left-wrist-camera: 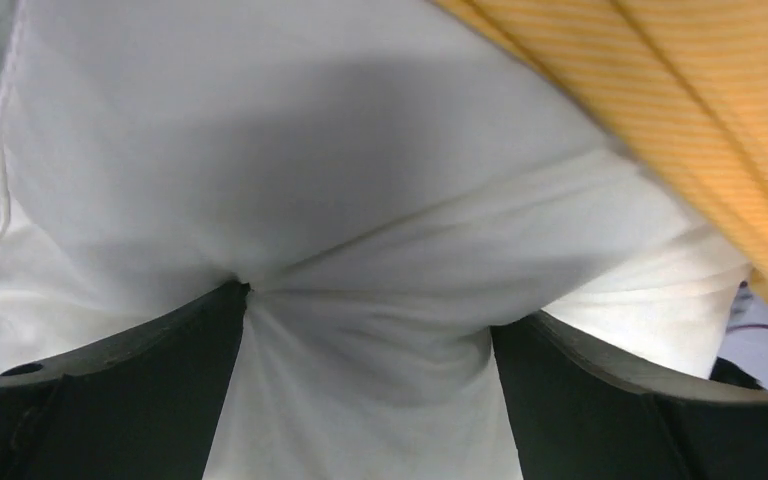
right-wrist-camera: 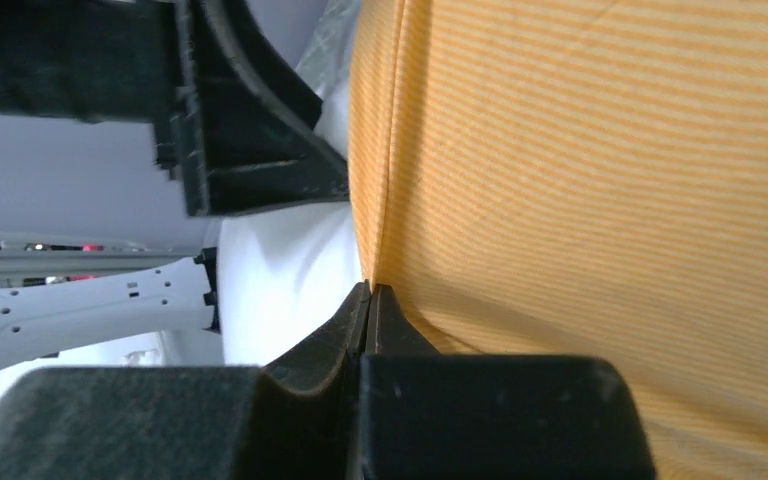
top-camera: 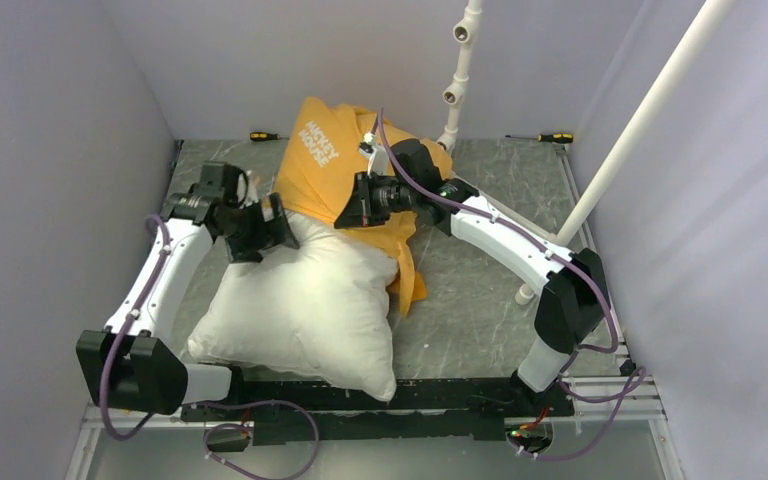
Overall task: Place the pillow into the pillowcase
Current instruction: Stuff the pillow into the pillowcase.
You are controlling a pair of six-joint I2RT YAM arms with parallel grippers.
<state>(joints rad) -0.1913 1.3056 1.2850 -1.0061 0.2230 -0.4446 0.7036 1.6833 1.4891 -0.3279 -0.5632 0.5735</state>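
Observation:
The plump white pillow [top-camera: 300, 300] lies on the table, its far end at the mouth of the orange-yellow pillowcase [top-camera: 325, 160], which is bunched up behind it. My left gripper [top-camera: 260, 228] is at the pillow's far left corner. In the left wrist view it [left-wrist-camera: 370, 310] stands open, its fingers wide apart, and the pillow [left-wrist-camera: 290, 180] bulges between them with the pillowcase [left-wrist-camera: 700, 110] at the upper right. My right gripper [top-camera: 345, 215] is shut on the pillowcase edge. The right wrist view shows it [right-wrist-camera: 368, 290] pinching the striped orange pillowcase [right-wrist-camera: 580, 180] beside the pillow [right-wrist-camera: 280, 270].
Two screwdrivers [top-camera: 263, 135] [top-camera: 557, 137] lie at the table's far edge. A white upright pipe [top-camera: 460, 70] stands behind the pillowcase, and a slanted white pole [top-camera: 640, 120] crosses above the right arm. Grey walls close in on three sides.

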